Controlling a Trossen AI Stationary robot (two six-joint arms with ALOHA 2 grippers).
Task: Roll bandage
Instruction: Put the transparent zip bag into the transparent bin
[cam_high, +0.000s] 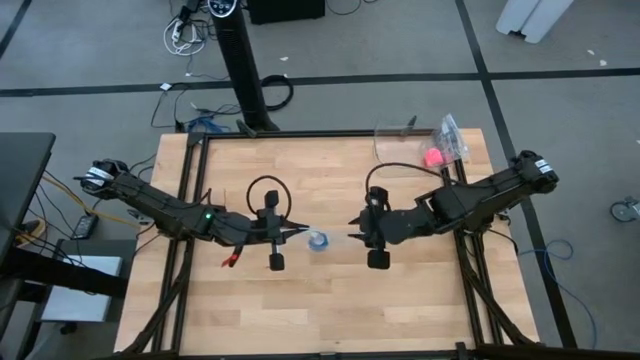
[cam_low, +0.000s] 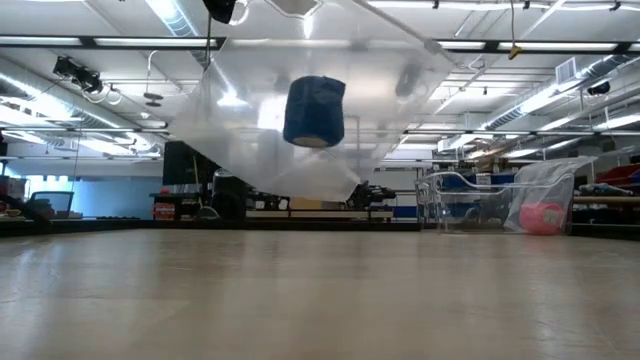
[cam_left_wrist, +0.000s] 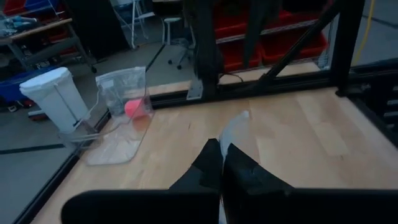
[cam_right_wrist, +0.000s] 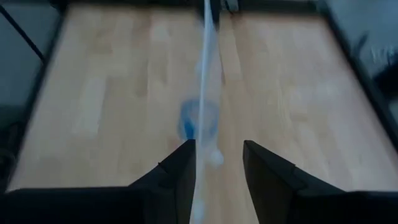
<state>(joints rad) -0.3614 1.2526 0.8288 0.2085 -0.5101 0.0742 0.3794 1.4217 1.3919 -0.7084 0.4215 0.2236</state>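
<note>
Filling the middle of the high view, the table (cam_high: 330, 310) carries both dark arms reaching toward its middle. Between them hangs a clear bag (cam_low: 300, 110), lifted off the wood and stretched from one gripper toward the other. The left gripper (cam_high: 292, 234) sits just left of centre with its fingers (cam_left_wrist: 239, 177) closed together on an edge of the bag. The right gripper (cam_high: 352, 232) faces it from just right of centre; its fingers (cam_right_wrist: 180, 171) stand apart, with the bag's edge running between them along the left one, and I cannot tell whether they touch it. Inside the bag sits the bandage (cam_low: 314, 111), a blue coil, hanging above the table's middle between the two grippers. Near the far right corner lies a second clear bag (cam_high: 415, 135) with a pink roll inside it.
</note>
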